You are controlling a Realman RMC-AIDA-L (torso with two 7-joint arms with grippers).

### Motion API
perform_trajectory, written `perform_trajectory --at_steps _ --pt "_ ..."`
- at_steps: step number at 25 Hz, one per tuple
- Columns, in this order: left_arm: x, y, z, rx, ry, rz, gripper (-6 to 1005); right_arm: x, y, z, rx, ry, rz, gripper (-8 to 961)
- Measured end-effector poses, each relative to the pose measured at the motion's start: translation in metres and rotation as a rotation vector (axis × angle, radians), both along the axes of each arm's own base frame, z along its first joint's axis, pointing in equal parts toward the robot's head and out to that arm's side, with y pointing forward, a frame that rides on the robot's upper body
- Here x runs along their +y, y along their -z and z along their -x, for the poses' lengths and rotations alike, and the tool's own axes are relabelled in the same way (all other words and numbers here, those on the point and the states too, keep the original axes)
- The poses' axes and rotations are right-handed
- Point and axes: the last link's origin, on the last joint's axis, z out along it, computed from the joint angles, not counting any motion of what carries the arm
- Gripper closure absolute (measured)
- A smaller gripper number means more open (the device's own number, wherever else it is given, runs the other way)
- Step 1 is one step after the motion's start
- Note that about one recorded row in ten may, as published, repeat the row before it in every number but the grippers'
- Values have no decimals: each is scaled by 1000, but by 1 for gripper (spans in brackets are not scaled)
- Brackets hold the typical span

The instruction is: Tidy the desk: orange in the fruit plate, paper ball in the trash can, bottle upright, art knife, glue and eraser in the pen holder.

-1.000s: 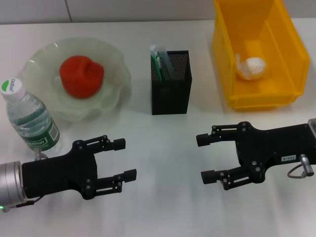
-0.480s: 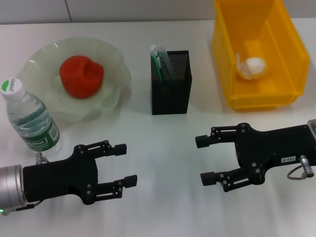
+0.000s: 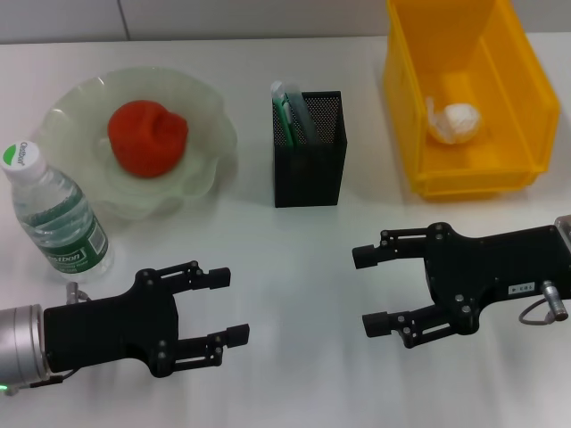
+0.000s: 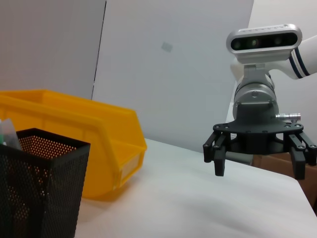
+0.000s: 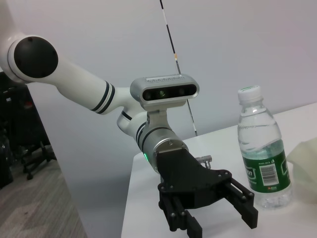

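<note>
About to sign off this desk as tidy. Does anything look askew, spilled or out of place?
Nothing stands out. The orange lies in the fruit plate, the paper ball in the yellow bin, the bottle stands upright, and the pen holder is upright. Both grippers, left and right, hover open and empty.

Red-orange round fruit seen in pale green translucent wavy-rimmed plate. Clear plastic bottle: white cap, green label, white print. Black perforated metal-mesh pen holder, green-white item inside. Bright yellow plastic bin with white crumpled paper ball. White tabletop. Both grippers matte black, silver wrists.
</note>
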Motion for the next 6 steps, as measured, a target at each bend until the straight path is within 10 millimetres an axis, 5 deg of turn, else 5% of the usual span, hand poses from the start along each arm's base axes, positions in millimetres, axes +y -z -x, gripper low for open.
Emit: perform_trajectory --at_steps 6 --pt "-1 0 1 1 -5 -1 249 2 0 2 1 -6 1 133"
